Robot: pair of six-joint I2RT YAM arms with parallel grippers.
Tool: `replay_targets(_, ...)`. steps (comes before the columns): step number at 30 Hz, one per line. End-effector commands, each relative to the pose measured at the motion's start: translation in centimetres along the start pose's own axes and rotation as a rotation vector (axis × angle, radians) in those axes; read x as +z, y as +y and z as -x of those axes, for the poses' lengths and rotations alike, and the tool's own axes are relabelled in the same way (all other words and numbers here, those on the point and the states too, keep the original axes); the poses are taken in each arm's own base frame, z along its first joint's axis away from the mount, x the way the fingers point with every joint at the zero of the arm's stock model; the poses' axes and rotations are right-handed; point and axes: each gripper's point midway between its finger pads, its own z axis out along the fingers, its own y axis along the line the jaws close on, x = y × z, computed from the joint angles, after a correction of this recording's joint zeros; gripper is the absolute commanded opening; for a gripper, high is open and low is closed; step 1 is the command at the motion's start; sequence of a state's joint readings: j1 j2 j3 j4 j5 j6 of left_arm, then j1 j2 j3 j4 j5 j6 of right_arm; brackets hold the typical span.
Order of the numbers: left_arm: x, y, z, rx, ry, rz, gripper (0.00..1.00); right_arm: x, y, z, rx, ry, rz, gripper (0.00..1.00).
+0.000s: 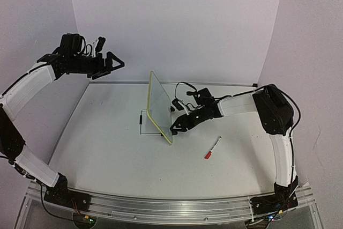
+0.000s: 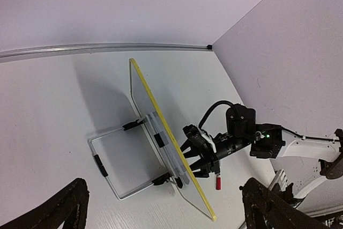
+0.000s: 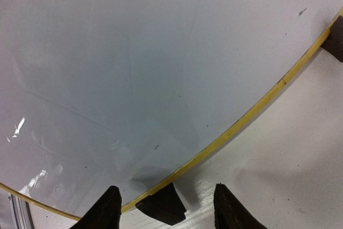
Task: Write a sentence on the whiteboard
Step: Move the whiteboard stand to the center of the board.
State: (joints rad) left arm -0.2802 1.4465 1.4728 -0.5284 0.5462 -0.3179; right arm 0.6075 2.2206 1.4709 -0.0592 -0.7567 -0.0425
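Note:
The whiteboard [image 1: 159, 105] stands upright on its silver wire stand [image 2: 107, 170] in the middle of the table, edge-on to the top camera. Its white face [image 3: 134, 63] fills the right wrist view and shows no handwriting, only a few tiny specks. My right gripper [image 1: 174, 128] is open and empty at the board's lower near corner, its fingers [image 3: 102, 210] either side of a black clip foot [image 3: 161, 205] below the yellow rim [image 3: 257, 108]. A red-capped marker [image 1: 212, 148] lies on the table right of it. My left gripper [image 1: 115, 63] is open, raised high at the far left.
White walls close the table at the back and both sides. The right arm [image 1: 273, 111] reaches in from the right edge. A second black clip [image 3: 335, 41] sits on the board's rim. The marker's red cap [image 2: 218, 182] also shows just beside my right gripper [image 2: 190, 159].

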Motion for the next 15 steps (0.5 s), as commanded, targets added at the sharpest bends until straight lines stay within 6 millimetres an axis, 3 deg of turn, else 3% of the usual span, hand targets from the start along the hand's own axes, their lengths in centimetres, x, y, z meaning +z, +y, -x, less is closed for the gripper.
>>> replay_targets(1, -1.3, 0.1, 0.1, -0.013, -0.027, 0.026, 1.0, 0.8, 1.4, 0.1, 0.016, 0.021, 0.107, 0.51)
replay_targets(7, -1.2, 1.0, -0.6, -0.033, -0.011, 0.045, 1.0, 0.4, 2.9, -1.1, 0.038, 0.046, 0.155, 0.49)
replay_targets(15, -0.9, 1.8, -1.5, -0.039, 0.011, 0.051, 1.0, 0.8, 6.3, -3.2, 0.024, 0.094, 0.17, 0.45)
